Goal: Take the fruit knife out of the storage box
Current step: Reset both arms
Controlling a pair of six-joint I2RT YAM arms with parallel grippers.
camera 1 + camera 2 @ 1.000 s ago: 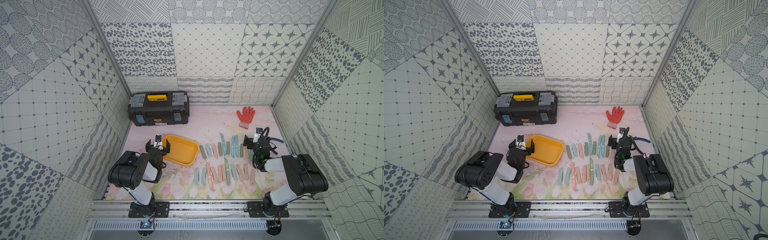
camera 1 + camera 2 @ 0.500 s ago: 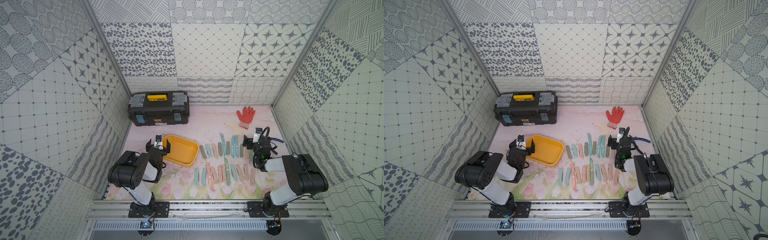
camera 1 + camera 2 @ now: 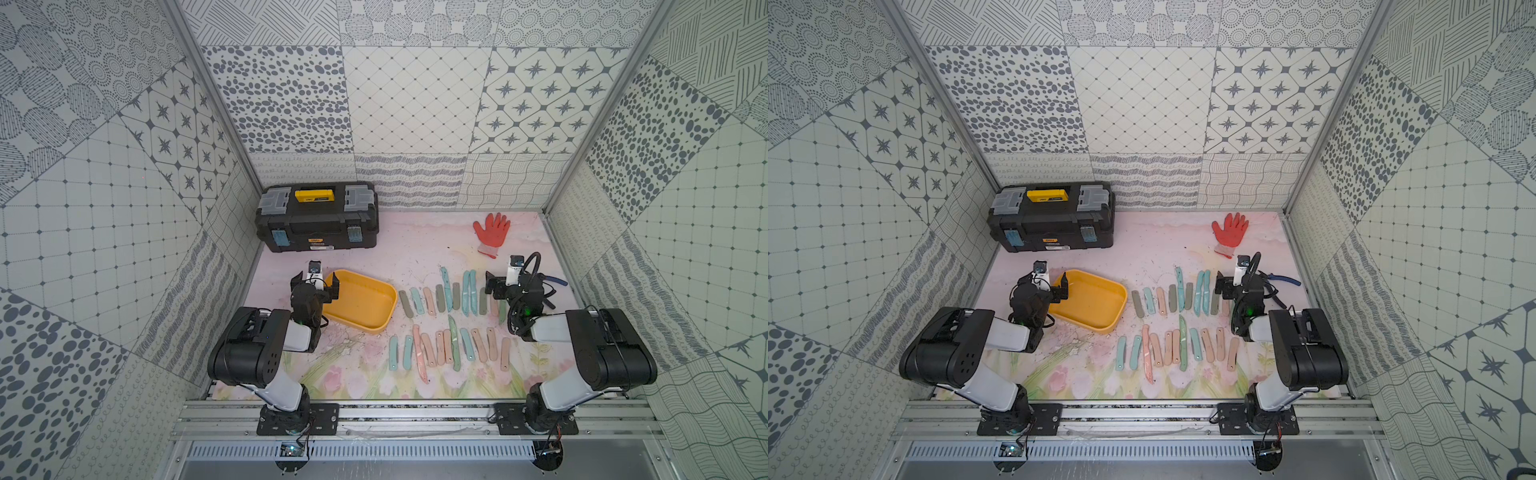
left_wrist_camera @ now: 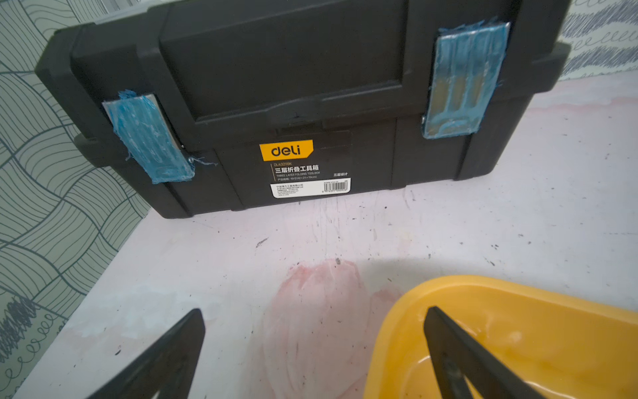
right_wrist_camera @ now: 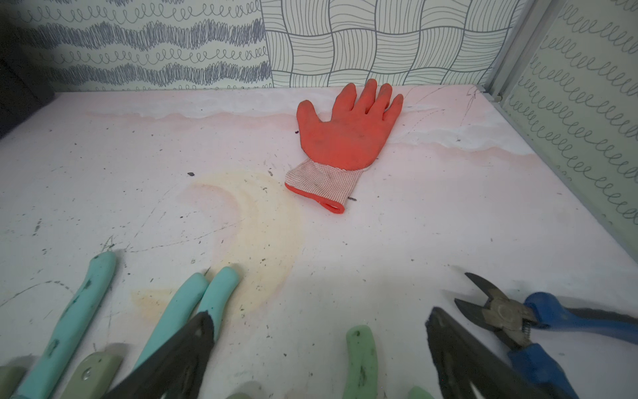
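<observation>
Change from the earlier frames: the left arm has shifted a little, the right sits nearly as before, both folded low. Left gripper has jaws spread wide, gripping nothing, with one finger over the storage box and the other over the mat outside its corner. Right gripper is equally spread, over the back row of fruit knives. The knives lie in two rows on the mat beside the yellow box. Toolbox label reads "deli", "THREE LAYER FOLDING TOOLBOX".

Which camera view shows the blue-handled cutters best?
The right wrist view: the blue-handled cutters sit close up, blades and pivot sharp. In both top views only the handle ends peek out beside the right arm. The left wrist view misses them.
</observation>
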